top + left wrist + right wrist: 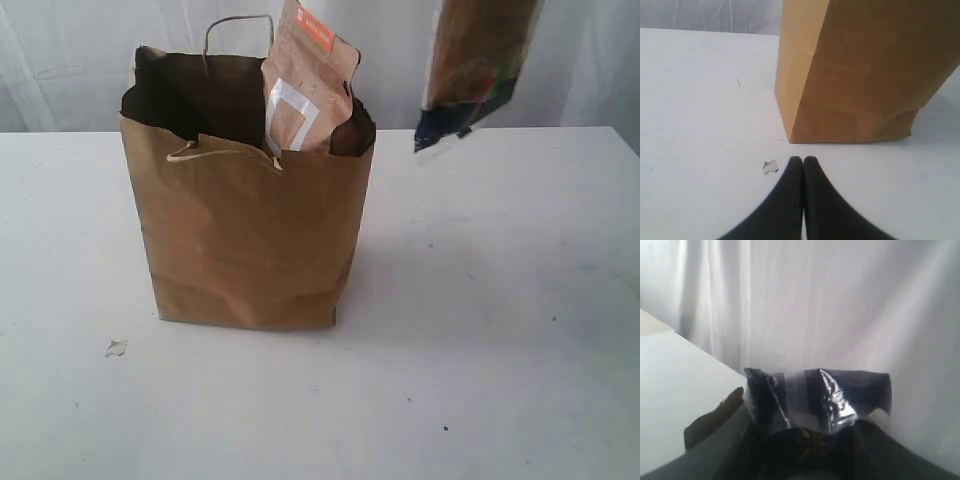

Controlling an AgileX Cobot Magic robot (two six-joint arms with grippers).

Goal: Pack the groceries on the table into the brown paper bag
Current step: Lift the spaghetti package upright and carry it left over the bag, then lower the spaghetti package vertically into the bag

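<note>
Bag (245, 235): stood on worktop (500, 350), pouch (305, 85) jutting out.
Pack (475, 65): hung aloft right of bag, clamped in right gripper (812, 440).
Left gripper (803, 162): shut, empty, well above worktop.
Risk: pack might catch pouch or rim — tipping bag.

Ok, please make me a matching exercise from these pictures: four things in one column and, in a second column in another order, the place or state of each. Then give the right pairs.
Column one
1. brown pouch
2. spaghetti pack
3. white crumb
4. left hand

Column two
A. closed, well above the table, holding nothing
B. lying on the table beside the brown paper bag
C. standing in the bag, its top above the rim
D. held up in the air, to one side of the bag

Pairs: 1-C, 2-D, 3-B, 4-A
</note>
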